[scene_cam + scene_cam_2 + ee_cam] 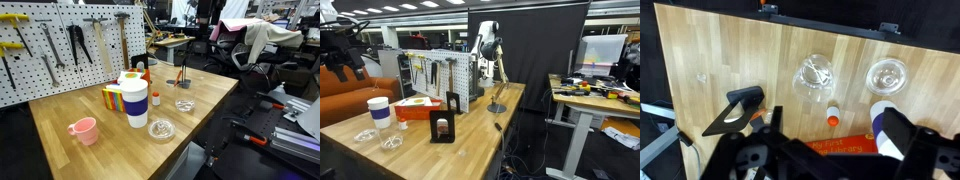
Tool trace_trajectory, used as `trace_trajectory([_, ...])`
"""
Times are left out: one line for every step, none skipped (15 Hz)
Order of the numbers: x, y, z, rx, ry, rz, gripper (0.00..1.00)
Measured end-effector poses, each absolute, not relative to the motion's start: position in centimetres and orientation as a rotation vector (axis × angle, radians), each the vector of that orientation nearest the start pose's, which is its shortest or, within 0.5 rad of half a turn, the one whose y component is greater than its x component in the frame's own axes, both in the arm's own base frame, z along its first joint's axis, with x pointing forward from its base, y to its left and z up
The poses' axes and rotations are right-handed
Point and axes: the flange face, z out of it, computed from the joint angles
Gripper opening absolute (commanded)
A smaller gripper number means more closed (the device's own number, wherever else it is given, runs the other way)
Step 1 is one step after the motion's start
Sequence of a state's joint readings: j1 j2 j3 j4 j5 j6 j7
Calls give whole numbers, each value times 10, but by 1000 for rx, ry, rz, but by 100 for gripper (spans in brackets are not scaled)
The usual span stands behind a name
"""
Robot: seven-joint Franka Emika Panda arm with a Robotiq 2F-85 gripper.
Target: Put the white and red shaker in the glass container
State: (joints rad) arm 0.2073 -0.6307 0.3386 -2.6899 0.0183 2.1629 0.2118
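The white and red shaker (833,113) stands on the wooden table between the big white cup with a blue band (886,124) and a black stand (735,108). It also shows in an exterior view (156,98). The glass container (887,76) lies beyond the cup and also shows in an exterior view (161,129). A slightly wider glass dish (817,75) lies just beyond the shaker. My gripper (840,152) hangs high above the table. It is open and empty, with its dark fingers framing the shaker and cup from above.
A colourful book box (115,97) stands behind the cup. A pink cup (84,129) sits near the table's front corner. A pegboard with tools (70,45) backs the table. The arm (488,45) rises at the table's far end.
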Motion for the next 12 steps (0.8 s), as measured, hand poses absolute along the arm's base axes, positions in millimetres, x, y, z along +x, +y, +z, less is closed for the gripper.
trace_trajectory([309,183,420,-3248,-442,-221,100])
trace_trajectory([310,183,421,-3249,-443,-221,100])
trace_trajectory([310,183,420,-3249,-444,-219,100])
trace_trajectory([310,184,418,-3248,-448,-213,100])
trace_trajectory([311,186,415,-3246,-454,-205,100])
trace_trajectory([315,188,412,-3244,-467,-207,100])
trace_trajectory([319,191,407,-3239,-481,-213,100])
trace_trajectory([325,194,403,-3234,-491,-226,100])
trace_trajectory([330,196,399,-3231,-495,-229,100])
trace_trajectory([334,198,397,-3228,-498,-226,100])
trace_trajectory([336,198,396,-3227,-500,-223,100])
trace_trajectory([336,199,397,-3227,-500,-226,100])
